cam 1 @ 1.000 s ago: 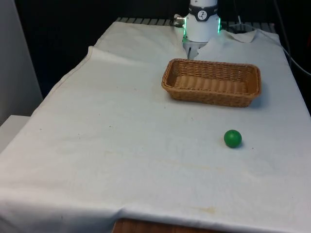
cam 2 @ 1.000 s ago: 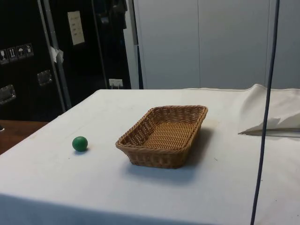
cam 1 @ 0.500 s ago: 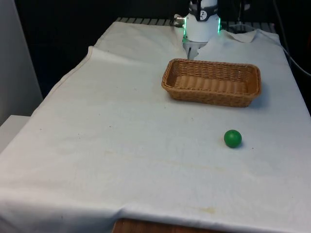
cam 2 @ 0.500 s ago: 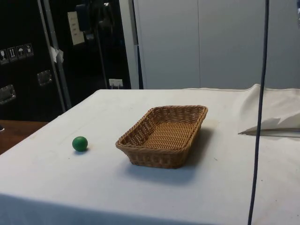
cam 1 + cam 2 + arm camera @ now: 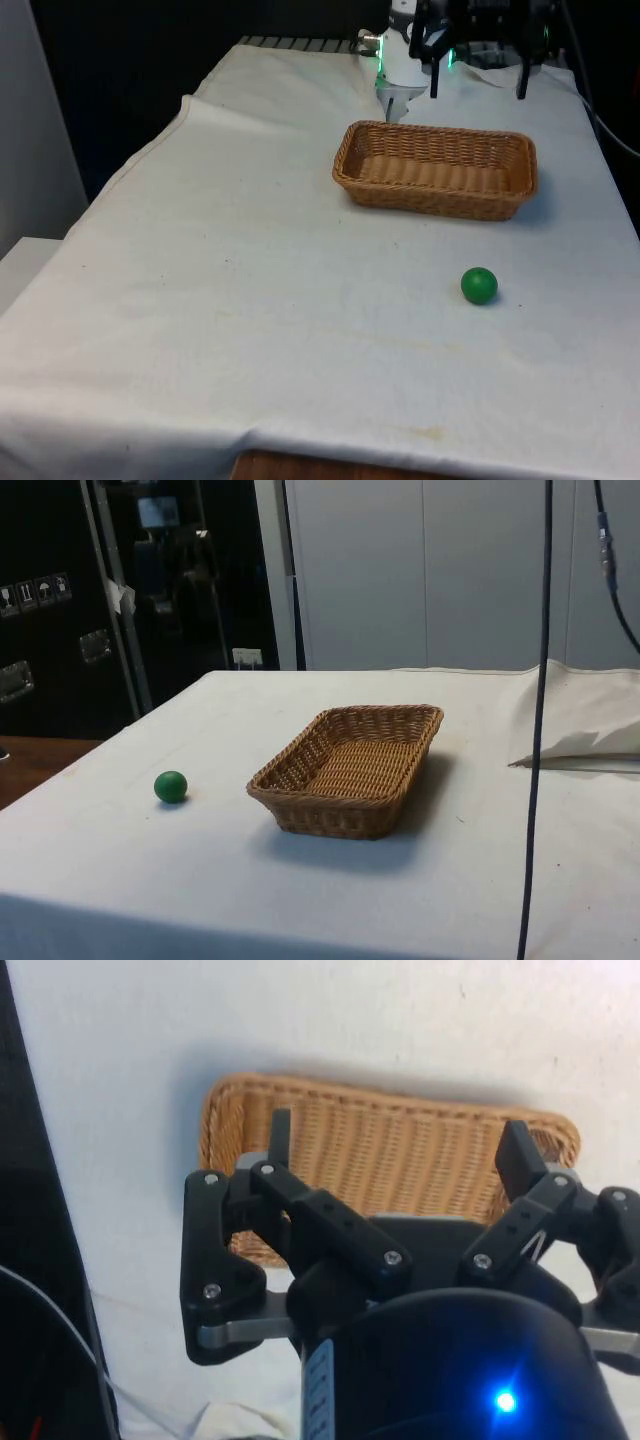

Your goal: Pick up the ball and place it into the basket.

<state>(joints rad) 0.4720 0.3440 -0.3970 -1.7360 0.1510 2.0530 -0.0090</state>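
Observation:
A small green ball point(image 5: 479, 286) lies on the white cloth, on the near side of the basket and towards the front view's right. In the side view the ball point(image 5: 170, 786) rests apart from the basket's short end. The brown wicker basket point(image 5: 430, 195) is oblong and holds nothing; its wall point(image 5: 320, 815) faces the side camera. My black gripper point(image 5: 480, 85) hangs high over the basket's far edge, open, with nothing between its fingers. The wrist view shows the open gripper point(image 5: 400, 1145) above the basket point(image 5: 230, 1110).
A fold of white cloth point(image 5: 585, 725) is heaped beyond the basket in the side view. A dark cable point(image 5: 535, 740) hangs down in front of the side camera. The table's edge point(image 5: 130, 165) runs along the front view's left.
The gripper has come down into the front view above the basket's far edge. The ball and the basket have not moved.

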